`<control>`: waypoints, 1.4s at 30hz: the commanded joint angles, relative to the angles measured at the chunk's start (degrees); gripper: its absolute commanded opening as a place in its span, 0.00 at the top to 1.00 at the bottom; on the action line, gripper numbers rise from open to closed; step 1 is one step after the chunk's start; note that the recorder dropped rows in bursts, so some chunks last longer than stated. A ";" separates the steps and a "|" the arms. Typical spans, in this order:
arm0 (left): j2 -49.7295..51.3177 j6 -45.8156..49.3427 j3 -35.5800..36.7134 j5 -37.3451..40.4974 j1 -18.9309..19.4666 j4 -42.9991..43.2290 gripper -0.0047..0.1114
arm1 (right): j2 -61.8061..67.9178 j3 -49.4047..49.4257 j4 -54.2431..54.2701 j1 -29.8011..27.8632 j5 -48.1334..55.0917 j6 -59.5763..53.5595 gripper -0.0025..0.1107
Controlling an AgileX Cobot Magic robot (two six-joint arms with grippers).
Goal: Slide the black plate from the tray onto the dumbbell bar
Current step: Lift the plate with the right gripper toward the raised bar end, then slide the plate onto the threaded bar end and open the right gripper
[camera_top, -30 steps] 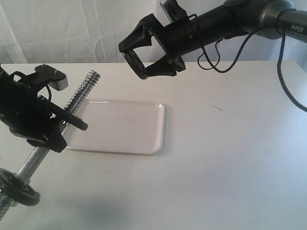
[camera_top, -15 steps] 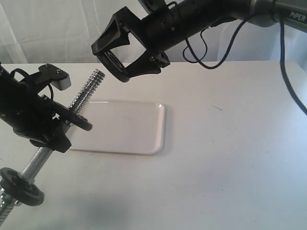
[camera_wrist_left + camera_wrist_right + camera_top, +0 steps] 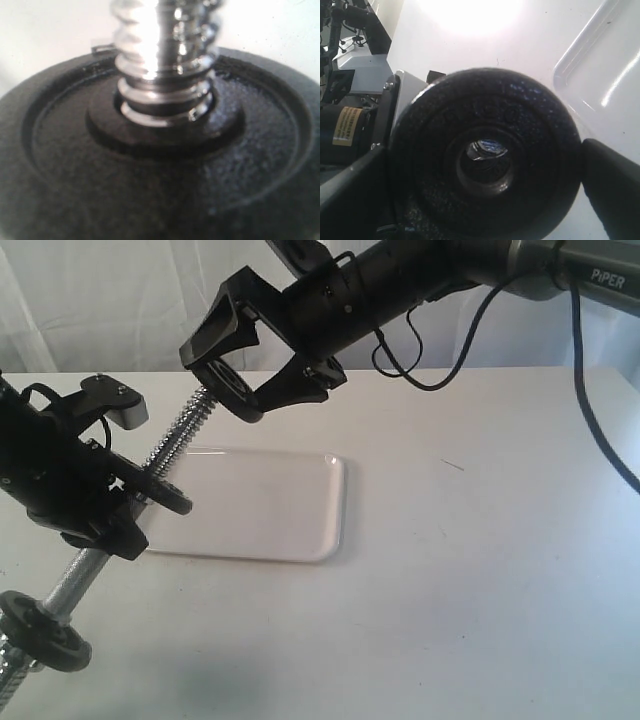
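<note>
My right gripper [image 3: 222, 385] is shut on the black plate [image 3: 232, 398], holding it by the rim at the upper threaded tip of the dumbbell bar [image 3: 172, 445]. In the right wrist view the black plate [image 3: 485, 160] sits between the two fingers [image 3: 612, 175], and the bar's tip shows through its centre hole. My left gripper [image 3: 105, 502] grips the tilted bar mid-length, off the table. One black disc [image 3: 165, 492] sits on the bar beside that gripper and fills the left wrist view as a black disc [image 3: 160, 175]; a second disc [image 3: 45, 632] sits near the bar's low end. The white tray [image 3: 290, 525] lies below.
The white table [image 3: 480, 570] stretches out to the right of the tray. A white curtain [image 3: 100, 300] hangs behind. The right arm's cable [image 3: 590, 410] loops over the table's far right side.
My right gripper has carried the black plate left, from above the tray to the bar's upper tip, which now sits behind the plate. The left arm and bar stayed almost still.
</note>
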 commanded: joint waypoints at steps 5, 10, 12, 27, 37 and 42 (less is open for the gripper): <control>-3.40 2.32 -1.48 1.52 0.07 -8.32 0.96 | 0.31 -0.32 6.76 0.09 -0.16 -2.26 0.98; -3.40 2.59 -1.48 1.64 0.07 -8.32 0.96 | 0.81 -0.32 7.50 0.09 -0.16 -2.39 0.98; -3.40 2.58 -1.48 1.52 0.07 -8.32 0.96 | 0.81 -0.32 8.10 0.20 -0.16 -2.39 0.98; -3.40 3.29 -1.48 2.14 0.07 -8.66 0.96 | 0.81 -0.32 5.75 2.69 -0.16 -2.11 0.98; -3.40 3.61 -1.48 0.98 0.07 -8.66 0.96 | 0.81 -0.32 0.17 3.80 -0.16 -0.02 0.98; -3.40 3.61 -1.48 0.87 0.07 -8.66 0.96 | 0.81 -0.32 -0.02 4.22 -0.16 -0.02 0.98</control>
